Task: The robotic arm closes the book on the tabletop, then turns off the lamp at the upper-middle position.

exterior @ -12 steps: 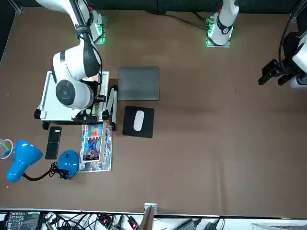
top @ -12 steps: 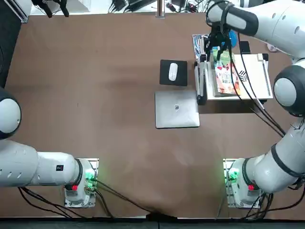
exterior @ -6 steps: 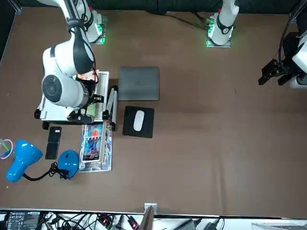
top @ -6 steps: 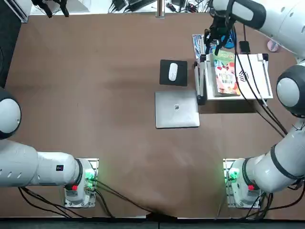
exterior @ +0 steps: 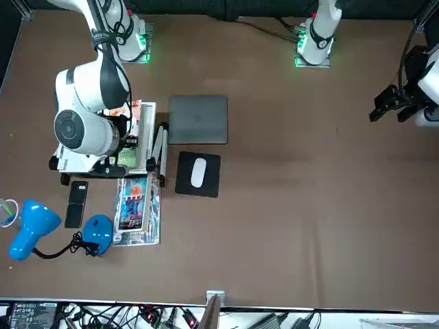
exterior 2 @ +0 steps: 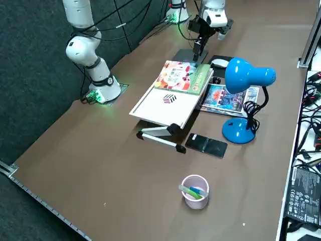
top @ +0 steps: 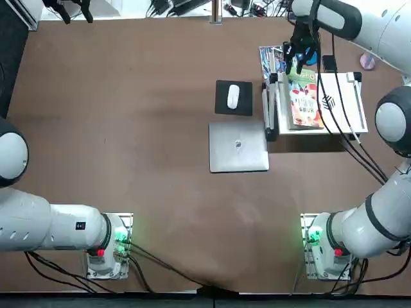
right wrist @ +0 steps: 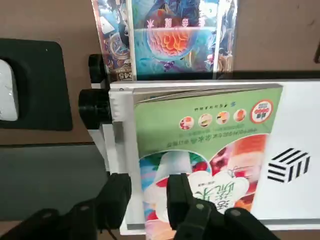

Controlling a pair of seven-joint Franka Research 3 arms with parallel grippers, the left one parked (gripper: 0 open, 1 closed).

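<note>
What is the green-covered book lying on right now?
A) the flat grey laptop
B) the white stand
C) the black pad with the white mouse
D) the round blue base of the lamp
B: the closed book lies cover up on the white stand, with the stand's striped emblem showing beside it.

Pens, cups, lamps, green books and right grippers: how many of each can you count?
Pens: 2, one green, one blue
Cup: 1
Lamp: 1
Green book: 1
Right gripper: 1, open near the book
Total: 6
</note>
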